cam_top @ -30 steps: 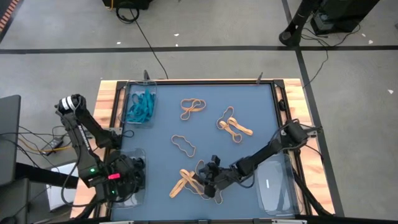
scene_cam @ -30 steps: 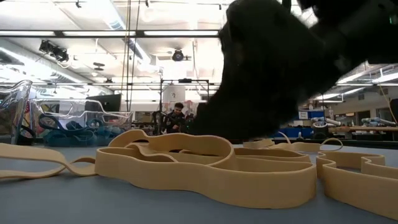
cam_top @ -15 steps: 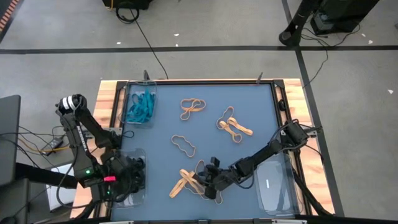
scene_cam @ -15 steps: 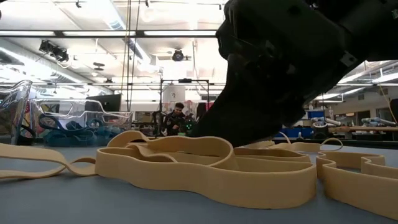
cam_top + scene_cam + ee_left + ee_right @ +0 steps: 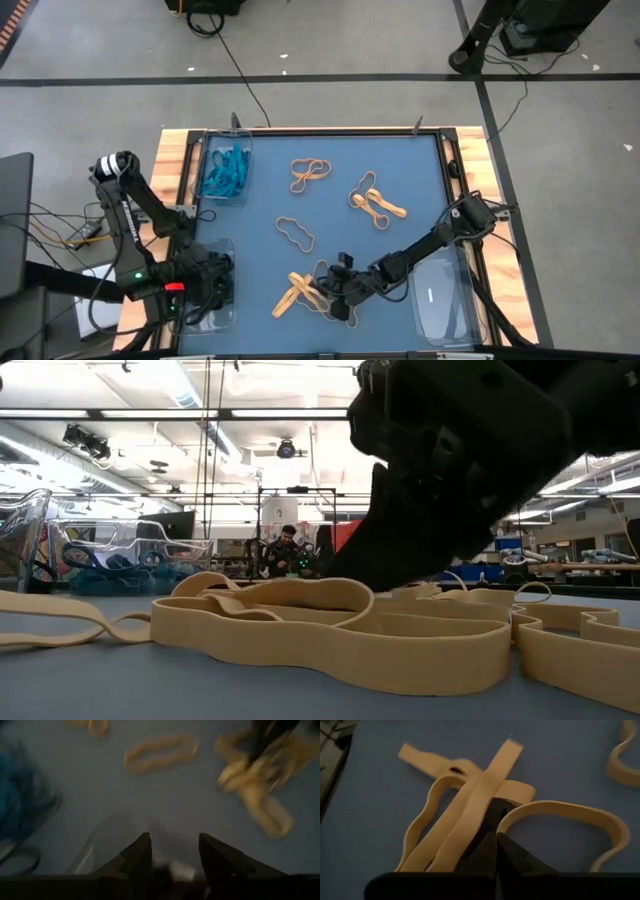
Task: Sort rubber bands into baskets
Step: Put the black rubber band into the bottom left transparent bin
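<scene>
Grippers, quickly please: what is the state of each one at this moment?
Left gripper: open, holding nothing, above the clear plastic basket.
Right gripper: closed at the pile of tan flat rubber bands; whether it holds one cannot be told.

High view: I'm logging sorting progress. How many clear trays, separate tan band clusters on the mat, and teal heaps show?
Clear trays: 3 visible
Tan band clusters on the blue mat: 4
Teal band heaps: 1, inside the far-left tray
Total: 8
</scene>
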